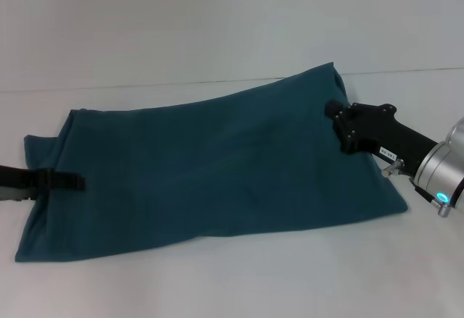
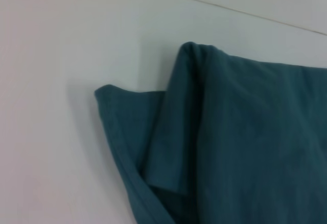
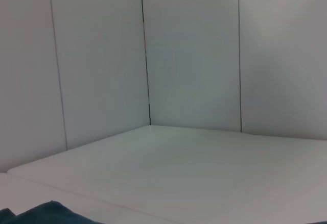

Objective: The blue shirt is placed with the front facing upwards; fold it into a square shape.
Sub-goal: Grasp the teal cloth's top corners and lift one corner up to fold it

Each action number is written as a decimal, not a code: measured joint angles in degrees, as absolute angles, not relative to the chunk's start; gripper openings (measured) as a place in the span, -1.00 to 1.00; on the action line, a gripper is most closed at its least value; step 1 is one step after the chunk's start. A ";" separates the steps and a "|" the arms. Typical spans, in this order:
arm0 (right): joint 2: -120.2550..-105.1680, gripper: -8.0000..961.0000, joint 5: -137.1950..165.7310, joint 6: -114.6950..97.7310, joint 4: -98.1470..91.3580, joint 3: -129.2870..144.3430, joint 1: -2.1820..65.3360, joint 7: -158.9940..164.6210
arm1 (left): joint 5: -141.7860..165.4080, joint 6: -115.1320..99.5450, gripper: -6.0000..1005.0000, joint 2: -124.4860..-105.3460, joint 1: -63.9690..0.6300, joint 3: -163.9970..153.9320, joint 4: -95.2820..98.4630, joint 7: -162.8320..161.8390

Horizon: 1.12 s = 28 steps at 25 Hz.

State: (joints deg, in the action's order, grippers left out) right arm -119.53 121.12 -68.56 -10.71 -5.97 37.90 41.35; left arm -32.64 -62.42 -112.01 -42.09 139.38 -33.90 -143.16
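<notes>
Blue shirt point(image 1: 210, 166) between grippers, right gripper point(image 1: 335, 109) touching

The blue shirt point(image 1: 210, 166) lies on the table point(image 1: 217, 28), a gripper at each end.

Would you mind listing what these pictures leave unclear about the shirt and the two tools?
- Blue shirt: head view shows only plain cloth; any print is hidden.
- Left tool: its arm is cut by the head view's edge; finger state unclear.
- Right tool: tips meet the cloth; grip unclear; right wrist view shows mostly walls.
</notes>
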 joint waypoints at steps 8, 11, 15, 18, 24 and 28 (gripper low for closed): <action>-119.45 -0.96 121.11 -69.41 -10.73 -5.97 37.52 41.47 | -32.79 -63.04 0.69 -112.89 -42.67 139.22 -34.37 -142.12; -119.44 -0.96 121.11 -69.60 -10.73 -5.97 37.32 41.53 | -32.79 -63.15 0.68 -113.67 -42.39 139.43 -36.25 -141.93; -119.44 -0.96 121.11 -70.07 -11.00 -5.98 37.09 42.24 | -32.98 -65.09 0.67 -114.53 -41.54 139.43 -39.89 -140.81; -119.45 -0.96 121.11 -70.23 -11.42 -5.98 37.01 42.69 | -32.90 -66.14 0.67 -114.85 -41.94 139.13 -40.04 -139.55; -119.42 -0.96 121.11 -70.78 -11.63 -5.98 36.88 43.01 | -32.88 -65.30 0.30 -115.15 -42.12 138.95 -39.55 -139.39; -119.43 -0.96 121.02 -71.58 -11.64 -5.98 36.65 43.07 | -32.74 -65.26 -0.01 -115.52 -42.12 138.91 -40.18 -139.39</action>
State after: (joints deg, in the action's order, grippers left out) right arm -119.43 121.02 -71.58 -11.64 -5.98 36.65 43.07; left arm -32.74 -65.26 -115.52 -42.12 138.91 -40.18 -139.39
